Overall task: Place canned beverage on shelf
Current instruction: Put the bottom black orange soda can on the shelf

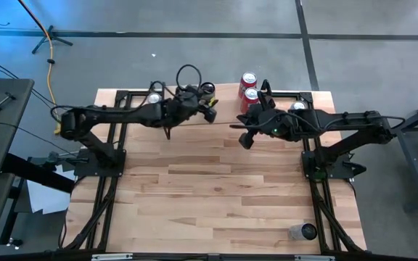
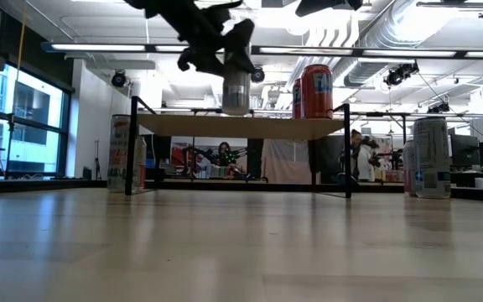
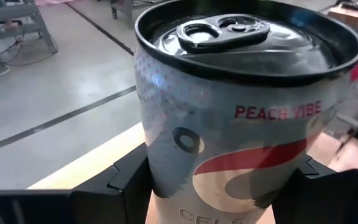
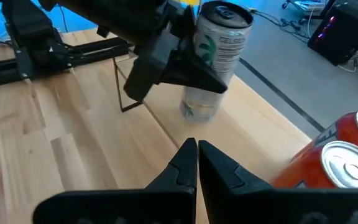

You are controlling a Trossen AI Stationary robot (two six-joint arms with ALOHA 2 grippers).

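A robotics lab or industrial workshop: a polished concrete floor (image 1: 194, 22) with taped lines surrounds the wooden worktop (image 1: 209, 188), exposed ducts (image 2: 376, 33) and strip lights (image 2: 141, 48) run overhead, and cables (image 1: 49, 43) trail at ten o'clock.

The high view shows six beverage cans in all. Two are red cans, one (image 1: 249, 78) beside the other (image 1: 251, 94). Four are pale silver: the held silver can (image 3: 241, 143), one silver can at the table's far left (image 1: 154, 98), one at its far right (image 1: 298, 106), and one near the front right corner (image 1: 303, 232). In the low view, further cans may stand behind the outer two, but that cannot be told for certain.

There is one shelf (image 2: 241, 127) and one wooden table (image 1: 216, 188). Two dark arms are present, with two grippers: the left gripper (image 1: 209, 101) and the right gripper (image 4: 197, 149). At least one person (image 2: 360, 155) shows in the room beyond.
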